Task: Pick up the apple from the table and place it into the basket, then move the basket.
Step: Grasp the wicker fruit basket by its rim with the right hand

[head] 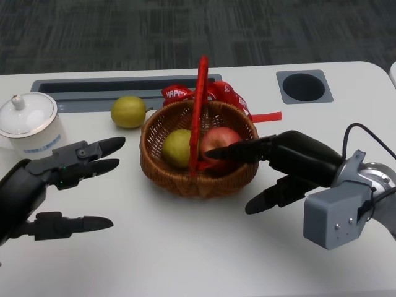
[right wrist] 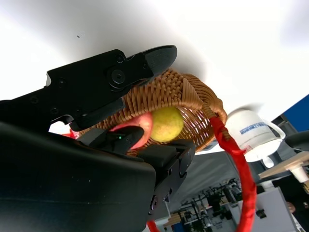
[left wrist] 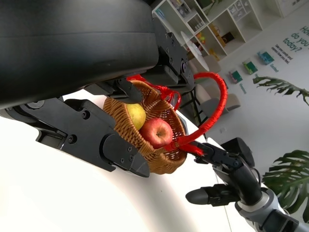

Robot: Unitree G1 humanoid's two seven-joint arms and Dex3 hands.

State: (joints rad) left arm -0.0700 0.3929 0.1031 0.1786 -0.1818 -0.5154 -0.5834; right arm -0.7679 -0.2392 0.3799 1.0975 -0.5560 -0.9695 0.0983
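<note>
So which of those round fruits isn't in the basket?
The yellow-green fruit lying on the table behind the basket, near the white lidded pot. The red apple and the other yellow-green fruit both sit inside the basket.

Basket [head: 185,179]: woven wicker, brown, rough-textured, with a slight sheen; its handle [head: 199,105] is wrapped in red cord or tape. Red ribbon [head: 232,96] at the far rim looks satiny, with white print. Apple [head: 224,137]: smooth, glossy red skin. Two yellow-green fruits, one inside [head: 176,147] and one on the table [head: 128,111]: smooth, duller skin. Lidded jar [head: 28,124], far left: glazed white ceramic, shiny. Table [head: 185,247]: smooth matt white. Both hands, left [head: 52,185] and right [head: 291,164]: black, semi-matt plastic.
</note>
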